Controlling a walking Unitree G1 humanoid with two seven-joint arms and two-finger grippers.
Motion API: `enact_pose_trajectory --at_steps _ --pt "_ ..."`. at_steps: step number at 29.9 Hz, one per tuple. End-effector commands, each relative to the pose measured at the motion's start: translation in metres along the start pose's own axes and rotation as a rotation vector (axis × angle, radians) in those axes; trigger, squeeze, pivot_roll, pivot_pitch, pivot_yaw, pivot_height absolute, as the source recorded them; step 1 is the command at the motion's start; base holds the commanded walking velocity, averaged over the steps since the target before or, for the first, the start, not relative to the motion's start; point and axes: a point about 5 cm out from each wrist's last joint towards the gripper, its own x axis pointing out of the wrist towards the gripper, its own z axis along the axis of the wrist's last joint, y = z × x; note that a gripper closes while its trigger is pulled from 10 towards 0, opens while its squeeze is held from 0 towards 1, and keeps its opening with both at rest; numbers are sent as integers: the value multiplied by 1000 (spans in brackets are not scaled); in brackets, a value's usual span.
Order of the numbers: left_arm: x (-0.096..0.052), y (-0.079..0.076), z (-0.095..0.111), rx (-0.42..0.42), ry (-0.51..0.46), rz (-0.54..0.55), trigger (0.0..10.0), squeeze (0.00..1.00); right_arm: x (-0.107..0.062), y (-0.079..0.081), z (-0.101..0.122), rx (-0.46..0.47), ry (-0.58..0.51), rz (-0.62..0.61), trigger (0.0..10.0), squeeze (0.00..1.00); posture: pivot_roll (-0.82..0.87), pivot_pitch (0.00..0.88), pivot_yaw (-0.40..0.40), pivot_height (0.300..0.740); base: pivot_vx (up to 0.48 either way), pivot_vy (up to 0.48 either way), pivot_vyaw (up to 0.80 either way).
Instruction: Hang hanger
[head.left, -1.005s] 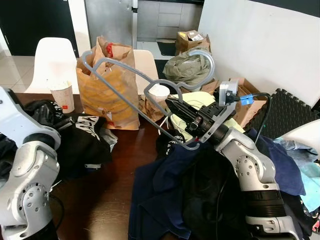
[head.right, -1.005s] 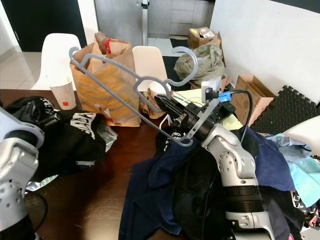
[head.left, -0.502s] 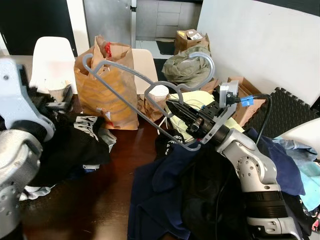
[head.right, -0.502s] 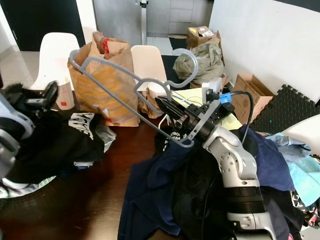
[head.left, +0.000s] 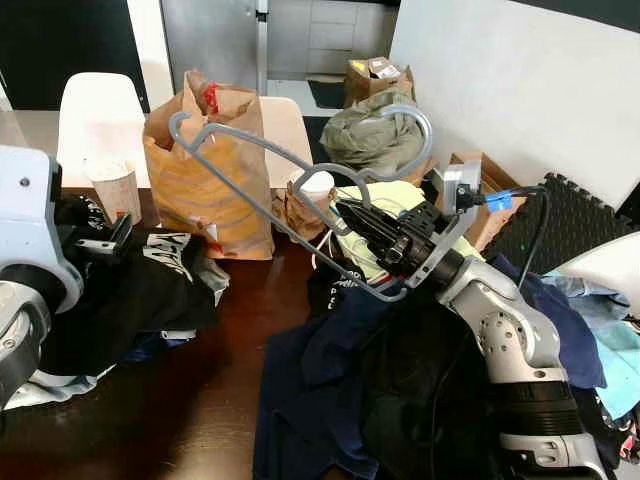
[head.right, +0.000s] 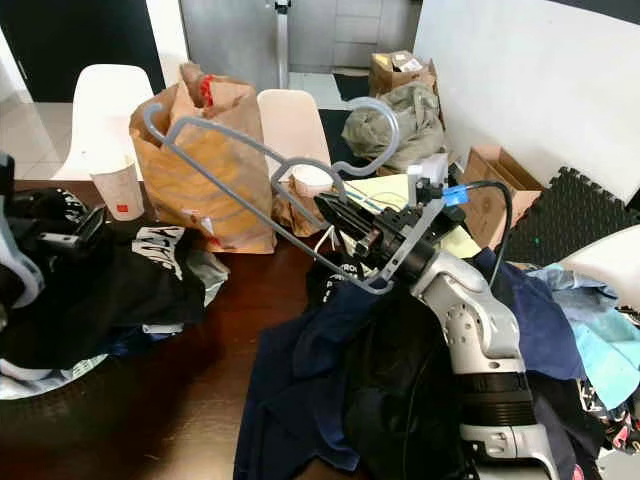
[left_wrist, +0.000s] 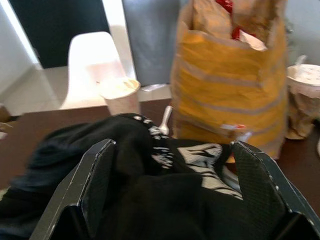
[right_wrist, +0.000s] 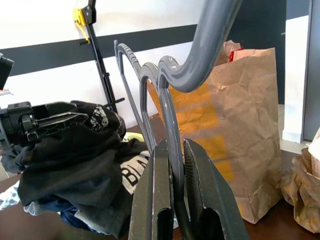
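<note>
Above the table (head.left: 215, 400), right gripper (head.left: 362, 222) clamps grey hanger (head.left: 262, 150); shirt print (head.left: 160, 250) perhaps unreadable.

Silver jointed arms, long black fingers (left_wrist: 97, 185), black cable with blue tag.

Paper bag (head.left: 212, 175) behind hanger (head.left: 270, 185), cup (head.left: 115, 190) left, probably touching nothing

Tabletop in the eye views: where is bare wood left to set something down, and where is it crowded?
Bare dark table runs between the black shirt under the left tool and the navy clothes pile, up to the brown paper bag. Crowded: the right side under clothes, where the right tool holds the grey hanger, and the back edge with bag and cups.
</note>
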Motion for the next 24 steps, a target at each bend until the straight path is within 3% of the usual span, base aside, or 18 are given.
enact_pose_trajectory --at_steps 1,2,4,8,14,19,23,24 --pt "-3 10 9 54 -35 35 10000 0 -1 -1 2 -9 9 -1 10000 0 48 0 -87 740 0 0 0" --pt "-3 10 9 54 -35 35 10000 0 -1 -1 2 -9 9 -1 10000 0 48 0 -87 740 0 0 0" --pt "-13 31 46 182 -198 119 10000 0 -1 -3 3 -11 14 2 10000 0 52 0 -98 740 0 0 0" --pt "-21 37 64 247 -282 123 10000 0 1 -3 2 -12 18 7 10000 0 54 0 -100 740 0 0 0" --pt "-23 31 59 282 -274 48 10000 0 2 -3 2 -11 22 12 10000 0 50 0 -105 740 0 0 0" --pt "-18 45 36 239 -206 55 10000 0 0 -3 4 -20 37 15 10000 0 30 2 -121 740 0 0 0" --pt "-18 45 36 239 -206 55 10000 0 0 -3 4 -20 37 15 10000 0 30 2 -121 740 0 0 0" --pt "-14 52 25 201 -195 46 10000 0 -2 -2 4 -17 43 16 10000 0 29 9 -129 740 0 0 0"
